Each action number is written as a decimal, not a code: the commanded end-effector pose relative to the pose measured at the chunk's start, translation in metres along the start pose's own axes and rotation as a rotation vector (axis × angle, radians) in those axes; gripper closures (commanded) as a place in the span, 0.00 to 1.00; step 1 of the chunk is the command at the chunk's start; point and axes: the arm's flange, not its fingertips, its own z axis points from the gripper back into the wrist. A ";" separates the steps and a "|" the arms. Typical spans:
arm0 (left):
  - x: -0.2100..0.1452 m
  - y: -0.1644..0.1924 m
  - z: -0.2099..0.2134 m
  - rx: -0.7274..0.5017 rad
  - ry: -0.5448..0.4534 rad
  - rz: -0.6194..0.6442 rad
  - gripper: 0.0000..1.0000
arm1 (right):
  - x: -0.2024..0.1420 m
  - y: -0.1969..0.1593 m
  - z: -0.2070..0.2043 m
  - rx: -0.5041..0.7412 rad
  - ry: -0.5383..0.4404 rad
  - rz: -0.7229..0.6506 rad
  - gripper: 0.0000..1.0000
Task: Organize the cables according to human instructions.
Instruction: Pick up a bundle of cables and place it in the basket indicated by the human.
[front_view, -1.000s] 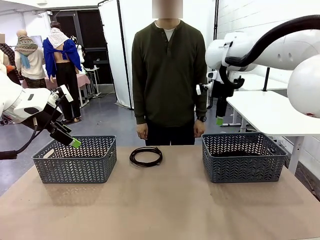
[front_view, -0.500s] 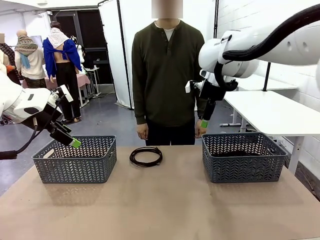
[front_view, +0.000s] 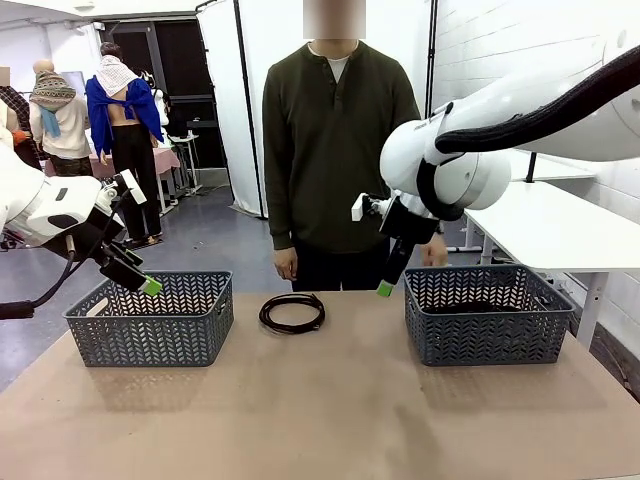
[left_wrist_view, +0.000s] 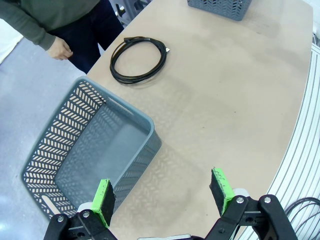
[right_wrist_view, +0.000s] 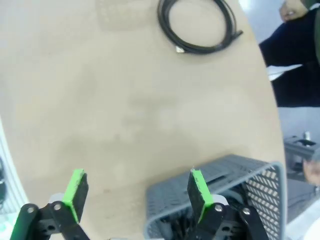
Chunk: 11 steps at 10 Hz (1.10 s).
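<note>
One cable (front_view: 292, 297) lies as a flat black coil on the table's far middle, in front of the human (front_view: 335, 140), who stands with one hand down and the other held out toward the right basket. The left wrist view shows the cable (left_wrist_view: 131, 80) beyond the left basket; the right wrist view has the cable (right_wrist_view: 200, 48) at the top. My right gripper (front_view: 385, 288) hangs open, tip down, between the coil and the right basket (front_view: 487, 330), its jaws (right_wrist_view: 136, 187) holding nothing. My left gripper (front_view: 148, 285) hovers open over the left basket (front_view: 150, 325), with its jaws (left_wrist_view: 162, 192) holding nothing.
Dark cords (front_view: 470, 308) lie inside the right basket, whose corner (right_wrist_view: 220, 172) sits under my right fingers. The left basket's floor (left_wrist_view: 100, 145) is bare. A white table (front_view: 540, 225) stands off to the right, beyond the basket.
My right arm has swung left and down, from above the right basket's far corner to the gap between basket and coil. The left arm and the coil have not moved.
</note>
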 end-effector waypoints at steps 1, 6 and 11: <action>-0.002 0.003 -0.001 -0.011 -0.009 -0.004 0.00 | -0.003 0.013 -0.013 0.020 -0.043 0.026 0.00; -0.002 0.003 -0.001 -0.011 -0.009 -0.004 0.00 | 0.006 0.015 -0.015 0.028 -0.002 0.011 0.00; -0.002 0.003 -0.001 -0.011 -0.009 -0.004 0.00 | 0.006 0.015 -0.015 0.028 -0.002 0.011 0.00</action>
